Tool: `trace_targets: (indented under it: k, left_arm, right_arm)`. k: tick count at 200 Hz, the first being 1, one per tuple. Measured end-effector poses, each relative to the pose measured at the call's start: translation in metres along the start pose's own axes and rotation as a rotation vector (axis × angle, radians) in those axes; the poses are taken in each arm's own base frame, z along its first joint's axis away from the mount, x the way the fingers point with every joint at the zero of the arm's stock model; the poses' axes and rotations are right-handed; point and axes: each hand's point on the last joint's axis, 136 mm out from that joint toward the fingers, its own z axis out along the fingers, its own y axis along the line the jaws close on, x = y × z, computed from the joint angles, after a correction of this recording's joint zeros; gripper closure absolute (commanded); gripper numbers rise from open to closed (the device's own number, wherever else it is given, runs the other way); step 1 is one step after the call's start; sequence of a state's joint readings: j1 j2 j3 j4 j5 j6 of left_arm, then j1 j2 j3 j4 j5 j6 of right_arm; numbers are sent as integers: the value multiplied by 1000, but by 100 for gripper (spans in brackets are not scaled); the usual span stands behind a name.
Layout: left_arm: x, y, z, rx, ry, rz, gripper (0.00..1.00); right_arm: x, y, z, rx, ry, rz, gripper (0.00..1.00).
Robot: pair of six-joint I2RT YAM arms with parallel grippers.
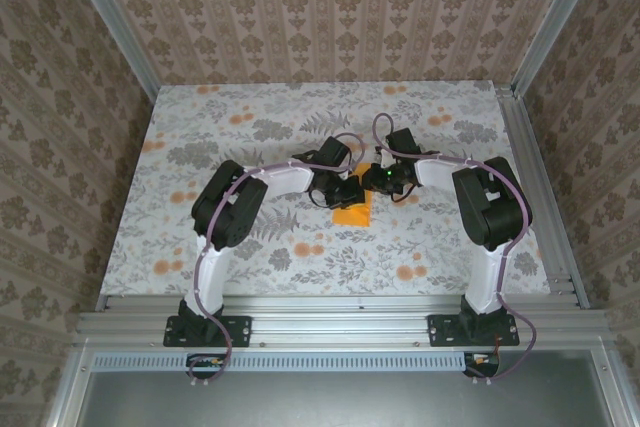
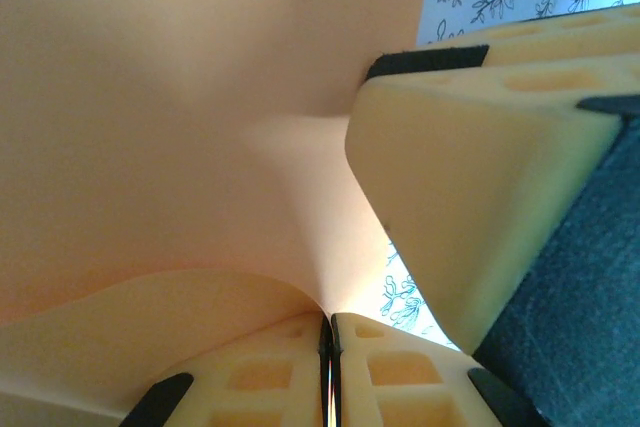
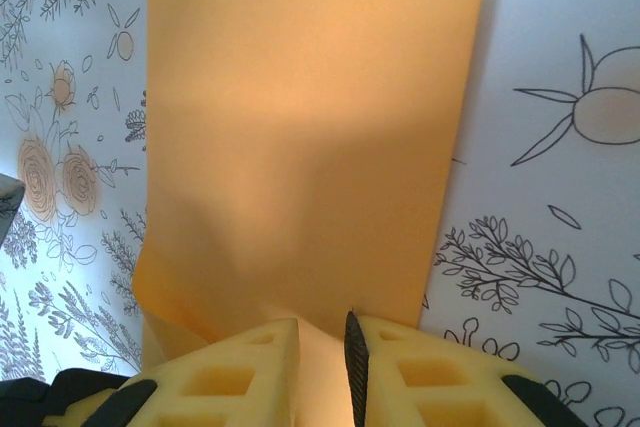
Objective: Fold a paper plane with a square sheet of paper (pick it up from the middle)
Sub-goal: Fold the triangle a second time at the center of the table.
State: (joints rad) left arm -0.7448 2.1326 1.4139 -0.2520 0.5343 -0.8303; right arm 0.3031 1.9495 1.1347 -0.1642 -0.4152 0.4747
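Square sheet of paper [image 1: 352, 213], orange, on floral table [image 1: 250, 117], we log left gripper [image 2: 328, 335] slightly open on one edge, right gripper [image 3: 325, 335] closed on its near edge

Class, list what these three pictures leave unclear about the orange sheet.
- Top view: the orange sheet is tiny, its middle under left pincer and right pincer; creases unreadable.
- Left wrist: too close; sheet's outline runs off the frame.
- Right wrist: sheet's near edge hides behind that pincer.
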Motion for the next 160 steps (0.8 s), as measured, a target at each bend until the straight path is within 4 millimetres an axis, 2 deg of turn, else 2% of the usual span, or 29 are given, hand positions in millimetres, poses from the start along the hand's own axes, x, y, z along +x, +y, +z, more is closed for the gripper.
trace_targets:
  k: [160]
  left_arm:
    - [-5, 3, -1, -22, -28, -41, 88]
  right_arm:
    - [0, -2, 0, -3, -1, 26, 75]
